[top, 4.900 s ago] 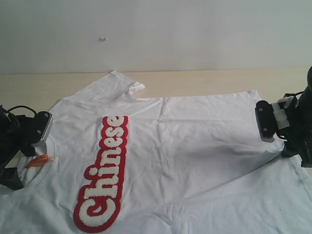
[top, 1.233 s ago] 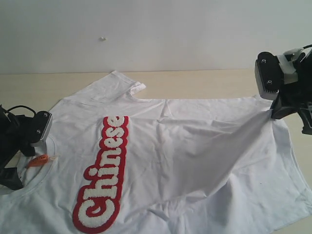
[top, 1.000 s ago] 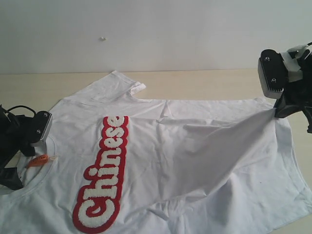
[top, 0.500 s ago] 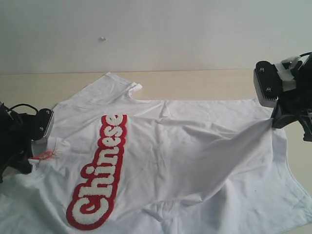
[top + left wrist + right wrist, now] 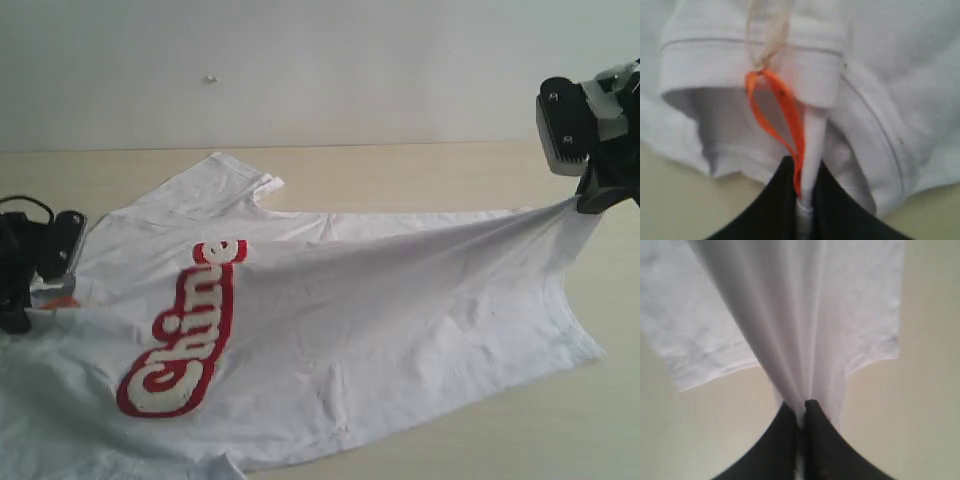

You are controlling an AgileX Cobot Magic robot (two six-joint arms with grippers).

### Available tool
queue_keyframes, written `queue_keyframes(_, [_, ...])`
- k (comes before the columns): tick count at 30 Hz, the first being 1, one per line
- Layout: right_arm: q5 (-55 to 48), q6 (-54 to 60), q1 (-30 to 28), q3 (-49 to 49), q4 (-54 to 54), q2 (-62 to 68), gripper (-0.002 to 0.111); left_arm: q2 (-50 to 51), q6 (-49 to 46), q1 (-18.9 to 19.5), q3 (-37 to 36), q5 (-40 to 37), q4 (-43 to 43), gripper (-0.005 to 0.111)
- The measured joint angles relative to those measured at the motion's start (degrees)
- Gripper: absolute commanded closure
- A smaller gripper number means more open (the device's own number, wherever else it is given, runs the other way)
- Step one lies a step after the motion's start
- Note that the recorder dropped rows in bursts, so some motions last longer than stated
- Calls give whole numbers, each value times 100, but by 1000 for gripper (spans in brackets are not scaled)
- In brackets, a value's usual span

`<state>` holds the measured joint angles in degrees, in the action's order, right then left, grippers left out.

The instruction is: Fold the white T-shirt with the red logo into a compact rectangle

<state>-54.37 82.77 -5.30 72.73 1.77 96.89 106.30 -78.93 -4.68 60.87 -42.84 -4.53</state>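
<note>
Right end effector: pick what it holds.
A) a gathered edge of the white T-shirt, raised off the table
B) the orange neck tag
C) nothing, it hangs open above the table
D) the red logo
A: the right end effector is shut on a bunch of the white T-shirt, whose cloth slopes up to it from the table in the exterior view.

white T-shirt point(image 5: 400, 300) stretched taut (partly lifted), red logo point(image 5: 180, 335) half-covered

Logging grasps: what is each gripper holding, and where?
The white T-shirt: left gripper at the collar by the orange tag, right gripper near the hem.
</note>
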Motion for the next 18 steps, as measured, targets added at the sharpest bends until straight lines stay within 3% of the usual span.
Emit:
queue_keyframes(4, [-120, -48, 0, 239, -12, -142, 108, -784, 382, 74, 263, -129, -74, 107])
queue_keyframes(12, [-159, -72, 13, 460, 217, -521, 108, -2223, 1511, 659, 605, 265, -74, 107])
queue_keyframes(18, [-172, -84, 33, 566, 761, -819, 108, -3012, 1707, 967, 628, 180, -74, 107])
